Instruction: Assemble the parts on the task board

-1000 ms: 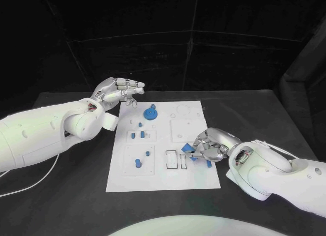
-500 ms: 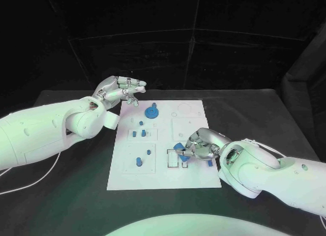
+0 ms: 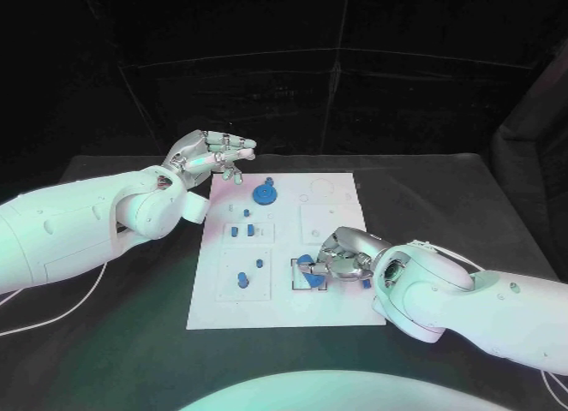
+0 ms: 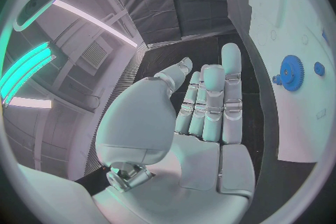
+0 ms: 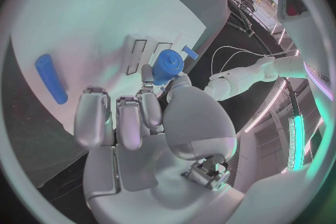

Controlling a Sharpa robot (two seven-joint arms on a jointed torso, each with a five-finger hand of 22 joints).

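The right robot hand [image 3: 337,257] moves well above the near right part of the task board [image 3: 284,304], pinching a blue part [image 3: 311,268] between thumb and fingertips, right over the two narrow rectangular slots [image 5: 143,55] cut in the board. In the right wrist view the blue part [image 5: 167,66] sits at the fingertips, just beside those slots, and a blue rod [image 5: 52,78] lies well apart from it near the board's edge. The left robot hand [image 3: 211,157] hangs above the dark surface [image 3: 98,334] off the board's far left corner, holding nothing, its fingers side by side and nearly straight. A blue gear [image 3: 264,197] stands on the far part of the board, near that hand but apart from it. Bare white board lies along the near edge.
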